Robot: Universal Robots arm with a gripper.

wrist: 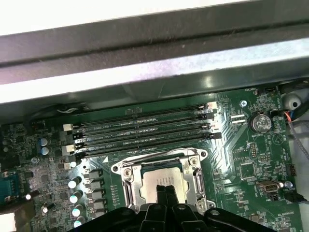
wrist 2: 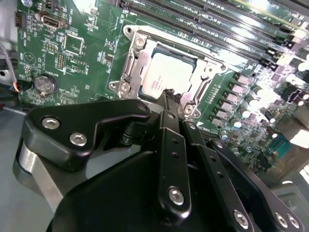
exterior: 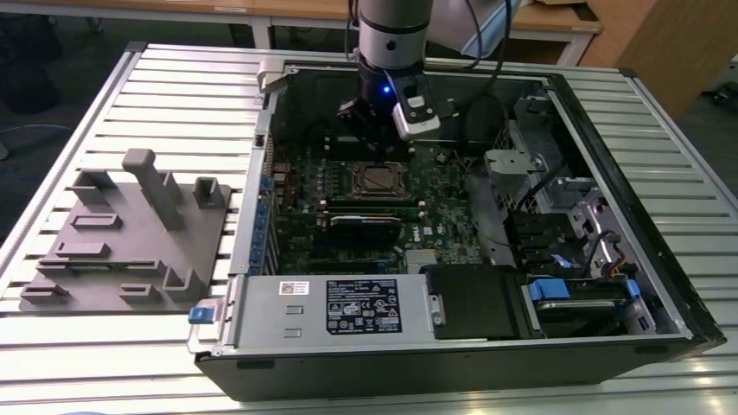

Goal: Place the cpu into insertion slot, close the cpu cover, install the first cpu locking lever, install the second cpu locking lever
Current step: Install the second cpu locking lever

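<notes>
A: Counts, quick. Computer case (exterior: pixel 461 346)?
B: One, open, on the slatted table (exterior: pixel 173 78). One power supply box (exterior: pixel 334 307) in it.
A: Socket stuff?
B: One insertion slot (wrist: pixel 161 181), one cpu (wrist: pixel 161 181) sitting in it, one cpu cover (wrist 2: pixel 133 63) framing it.
A: Memory slots?
B: Four long black ones (wrist: pixel 145 130) in the first wrist view, side by side.
A: Coin cell?
B: One battery (wrist: pixel 260 122), round, silver.
A: Arm?
B: One arm, one gripper (wrist 2: pixel 169 94).
A: Off the case?
B: One grey fixture block (exterior: pixel 127 233) on the exterior view's left. Its posts and pockets, can't count cleanly.
A: Blue tabs?
B: Several, can't tell exactly.
</notes>
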